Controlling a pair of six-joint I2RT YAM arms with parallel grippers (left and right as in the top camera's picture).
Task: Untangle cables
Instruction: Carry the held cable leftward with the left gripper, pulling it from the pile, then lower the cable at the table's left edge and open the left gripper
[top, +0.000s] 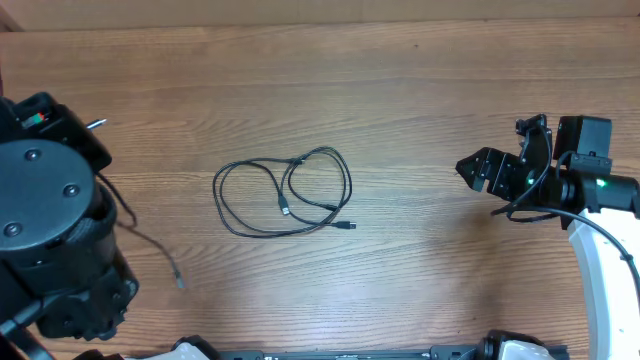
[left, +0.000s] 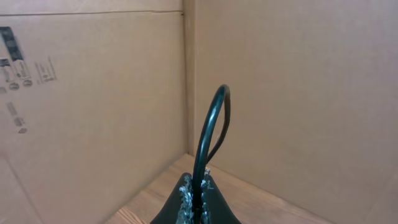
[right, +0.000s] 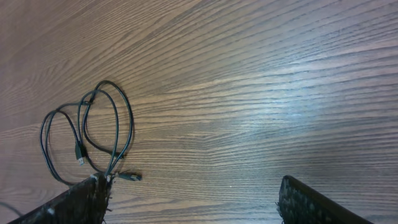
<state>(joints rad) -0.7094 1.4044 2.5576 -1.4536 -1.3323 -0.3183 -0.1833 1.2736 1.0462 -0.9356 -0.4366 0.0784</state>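
Currently, the coiled cables (top: 285, 208) are lying in loose, overlapping loops near the middle of the wooden desk (top: 420, 90). One small plug end is resting inside the loops and another is poking out at their lower right. Off to the left, the held cable (left: 211, 118) is arching up as a narrow loop out of the left gripper (left: 196, 194), which is pinching it fully closed while facing a cardboard wall (left: 93, 93). Its free end is trailing down onto the desk. The right gripper (right: 194, 183) is hovering with its fingers spread wide, gripping nothing, well to the right of the coil.
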